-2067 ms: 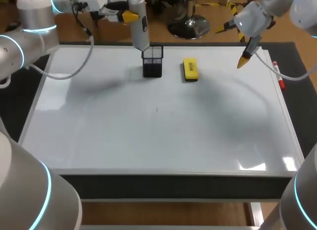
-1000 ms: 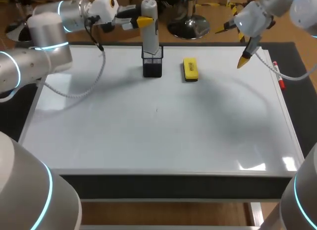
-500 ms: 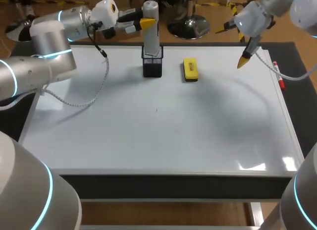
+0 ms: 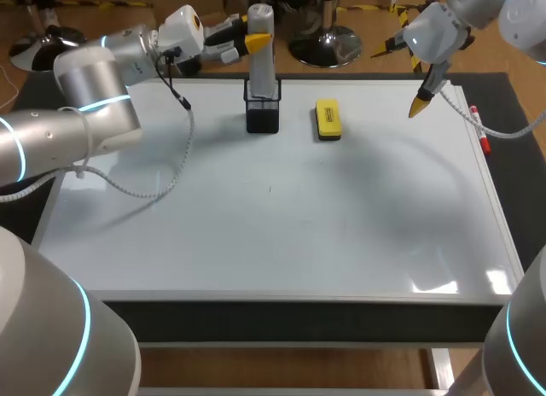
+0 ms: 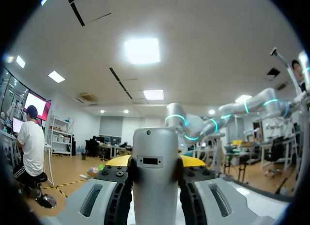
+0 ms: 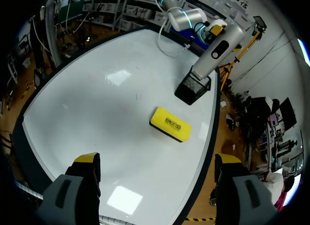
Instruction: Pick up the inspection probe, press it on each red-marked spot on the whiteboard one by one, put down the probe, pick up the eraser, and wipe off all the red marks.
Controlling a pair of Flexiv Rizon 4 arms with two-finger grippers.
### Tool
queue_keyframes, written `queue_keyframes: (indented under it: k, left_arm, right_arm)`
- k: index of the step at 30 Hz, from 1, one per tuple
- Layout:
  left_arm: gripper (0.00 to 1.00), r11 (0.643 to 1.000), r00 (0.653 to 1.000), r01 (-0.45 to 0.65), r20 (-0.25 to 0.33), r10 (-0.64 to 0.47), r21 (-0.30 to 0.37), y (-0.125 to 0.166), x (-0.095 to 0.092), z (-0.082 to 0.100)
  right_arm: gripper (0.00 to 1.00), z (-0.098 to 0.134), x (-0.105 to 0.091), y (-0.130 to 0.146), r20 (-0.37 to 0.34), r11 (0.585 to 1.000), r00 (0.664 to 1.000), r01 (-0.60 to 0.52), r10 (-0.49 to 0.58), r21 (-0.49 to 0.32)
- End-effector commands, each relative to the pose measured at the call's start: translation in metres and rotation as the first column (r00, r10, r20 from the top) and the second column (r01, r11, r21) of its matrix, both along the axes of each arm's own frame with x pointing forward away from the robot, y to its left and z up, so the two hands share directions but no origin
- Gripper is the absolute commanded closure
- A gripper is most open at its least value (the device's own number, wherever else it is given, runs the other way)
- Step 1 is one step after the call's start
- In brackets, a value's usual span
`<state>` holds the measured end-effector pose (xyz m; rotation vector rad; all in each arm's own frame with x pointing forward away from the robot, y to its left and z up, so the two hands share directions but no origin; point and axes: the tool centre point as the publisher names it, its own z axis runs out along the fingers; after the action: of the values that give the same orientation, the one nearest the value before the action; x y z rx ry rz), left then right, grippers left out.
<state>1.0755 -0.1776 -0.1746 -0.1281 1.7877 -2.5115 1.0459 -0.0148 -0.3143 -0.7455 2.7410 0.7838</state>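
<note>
**Head view: probe gripped where it stands in its holder**

The left end effector (image 4: 252, 36) reaches in over the far edge of the large white whiteboard (image 4: 256, 242). It is closed on the upper part of the grey cylindrical inspection probe (image 4: 260, 65). The probe stands upright with its lower end inside the small black mesh holder (image 4: 263, 113). The left wrist view confirms the grip, with a finger pressed against each side of the probe (image 5: 155, 186).

The yellow rectangular eraser (image 4: 328, 120) lies flat just beside the holder. A red marker pen (image 4: 482, 140) lies along the whiteboard's right edge. I can make out no red marks on the whiteboard.

In the right wrist view the right end effector (image 6: 157, 159) hangs wide open and holds nothing. It is above the whiteboard's far right part, well apart from the eraser (image 6: 170, 124).

The frames do not settle whether the probe is being lifted out or seated. The care needed is likely the same for either.
- **Line of travel:** Move along the holder's own axis, straight up or straight down, with the probe vertical.
- **Risk to the holder:** The mesh holder looks light, so sideways drag could probably tip it or push it into the eraser.
- **Grip height:** The grip sits high, so the lower end may swing, and slow motion would suit.
- **If seating:** Open only once the probe's weight rests in the holder.
- **If lifting:** Clear the rim fully before moving sideways.
</note>
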Motion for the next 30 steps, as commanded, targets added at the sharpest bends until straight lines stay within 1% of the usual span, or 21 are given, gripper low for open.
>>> queue_keyframes:
  k: [1, 12, 16, 18, 27, 30]
  left_arm:
    - [1.0, 0.995, 0.994, -0.1, -0.035, 0.1, 0.003, -0.002, -0.003, -0.001]
    - [1.0, 0.996, 0.995, -0.089, -0.038, 0.089, 0.016, -0.006, 0.003, -0.012]
    - [1.0, 0.997, 0.996, -0.078, -0.039, 0.079, 0.01, -0.004, 0.005, -0.017]
    - [1.0, 0.998, 0.998, -0.058, -0.026, 0.058, 0.009, -0.004, 0.006, -0.019]
    - [1.0, 1.0, 1.0, 0.01, -0.003, -0.01, -0.001, -0.002, 0.007, -0.027]
    - [1.0, 1.0, 0.999, 0.028, 0.016, -0.027, -0.004, 0.0, 0.006, -0.03]
  right_arm:
    - [0.0, 0.0, 0.001, 0.0, -0.002, 1.0, 1.0, -0.002, 0.002, -0.004]
    - [0.0, 0.0, 0.001, 0.0, -0.002, 1.0, 1.0, -0.002, 0.002, -0.004]
    - [0.0, 0.0, 0.001, 0.0, -0.002, 1.0, 1.0, -0.002, 0.002, -0.004]
    - [0.0, 0.0, 0.001, 0.0, -0.002, 1.0, 1.0, -0.002, 0.002, -0.004]
    - [0.0, 0.0, 0.001, 0.0, -0.002, 1.0, 1.0, -0.002, 0.002, -0.004]
    - [0.0, 0.0, 0.001, 0.0, -0.002, 1.0, 1.0, -0.002, 0.002, -0.004]
